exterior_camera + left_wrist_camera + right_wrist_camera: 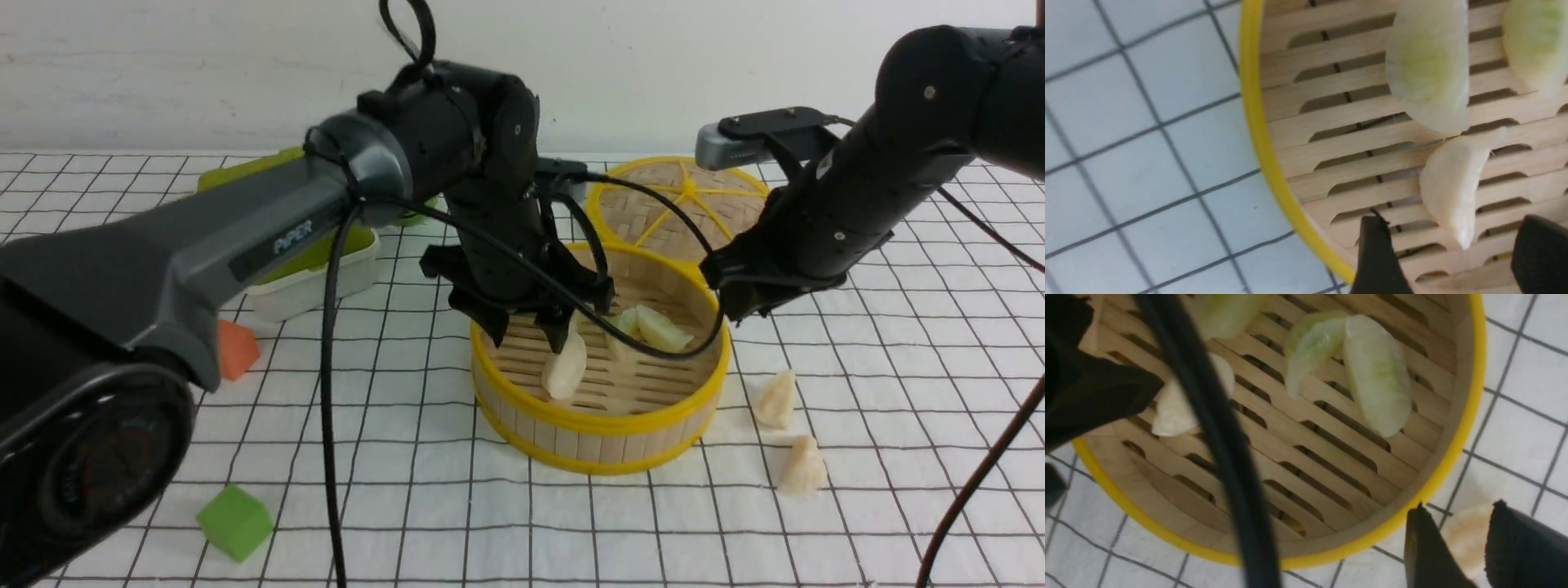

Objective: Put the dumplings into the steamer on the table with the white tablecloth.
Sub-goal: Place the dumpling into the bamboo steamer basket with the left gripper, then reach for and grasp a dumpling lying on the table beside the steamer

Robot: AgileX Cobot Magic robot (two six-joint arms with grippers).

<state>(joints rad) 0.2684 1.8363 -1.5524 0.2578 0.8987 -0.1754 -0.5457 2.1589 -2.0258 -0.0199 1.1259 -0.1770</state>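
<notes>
Raise the spread, empty left gripper (pixel 527 333) straight up, clear of the cream dumpling (pixel 565 367) just beneath it in the steamer (pixel 600 423). Lower the right gripper (pixel 744 309), jaws apart and holding nothing, onto the loose dumpling (pixel 774 398) below it on the bench (pixel 898 367); pinch across its belly.

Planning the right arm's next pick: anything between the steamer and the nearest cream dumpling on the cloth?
Nothing; only bare white tablecloth lies between the steamer and that dumpling, as the front view shows.
</notes>
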